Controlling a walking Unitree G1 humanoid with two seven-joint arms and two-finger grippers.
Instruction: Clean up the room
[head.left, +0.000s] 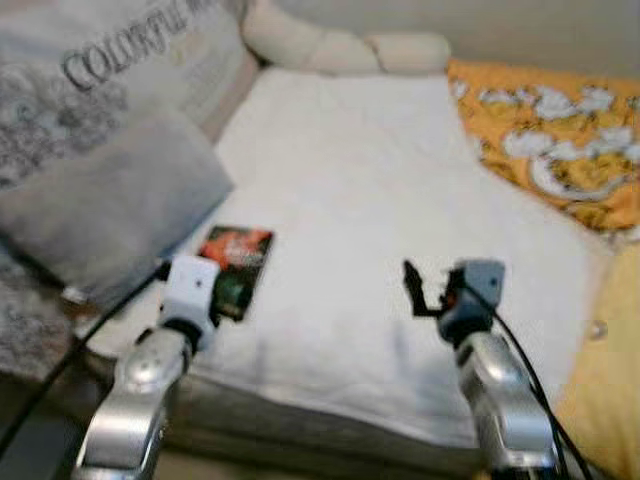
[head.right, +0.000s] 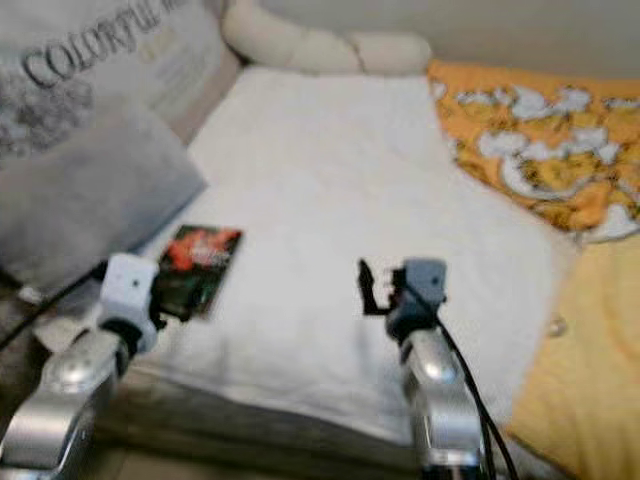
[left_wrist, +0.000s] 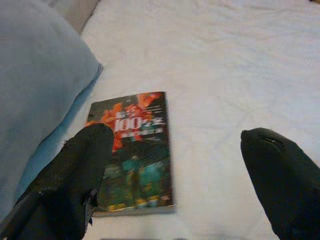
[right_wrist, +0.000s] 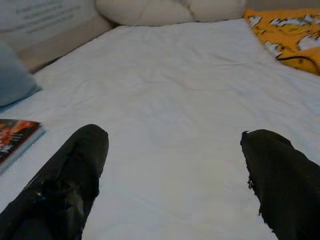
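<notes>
One book (left_wrist: 132, 152) lies flat on the white bed sheet (head.left: 370, 180), near the bed's front edge and just beside a grey pillow (head.left: 105, 205) that sits to its left. Its cover is dark with red and orange at the top and green lower down; the print on it is blurred, but a large "100" can be read. The left pincer (left_wrist: 177, 175) hangs well above the book's near end with its two black fingers (left_wrist: 75, 175) spread wide, one over the cover's lower corner and the other over bare sheet, nothing held between them. The right pincer (right_wrist: 175, 180) hovers over the middle of the sheet, well apart from the book, and its fingers (right_wrist: 65, 180) are likewise spread with nothing in them. Behind the grey pillow leans a larger pale cushion (head.left: 120, 60) with printed lettering. A cream bolster (head.left: 345, 45) lies along the head of the bed, and an orange cover with white cartoon figures (head.left: 555, 140) is bunched at the right side.
</notes>
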